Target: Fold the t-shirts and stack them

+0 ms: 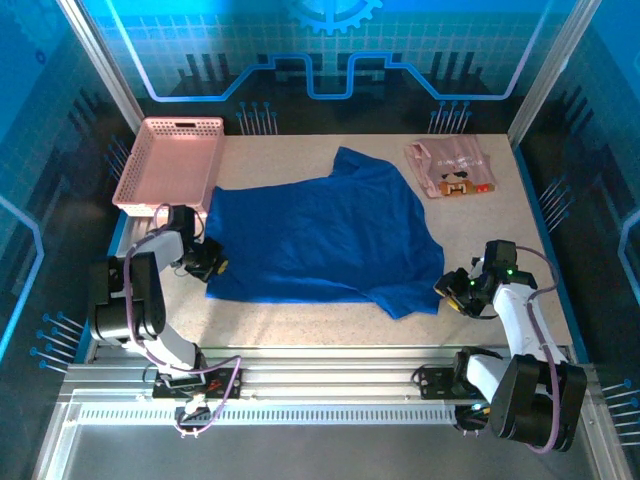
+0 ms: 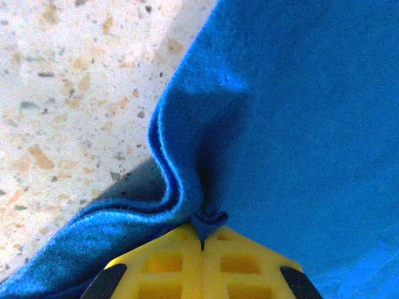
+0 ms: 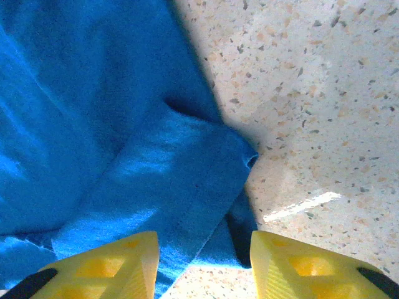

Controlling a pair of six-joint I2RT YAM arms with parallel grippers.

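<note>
Left tool [image 2: 202, 242] pinching blue t-shirt [image 2: 299, 124] edge; right tool [image 3: 203, 261] open over sleeve [image 3: 187, 180]; pink t-shirt [image 1: 452, 170] print unreadable

bright overhead light, glare streak on table [image 3: 302, 205], soft shadows, blurred wrist close-ups

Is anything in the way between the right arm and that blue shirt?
Nothing visible does. The right end effector stands open, with a sleeve of the blue shirt lying right before it on the table. The left end effector is shut on the shirt's edge.
</note>
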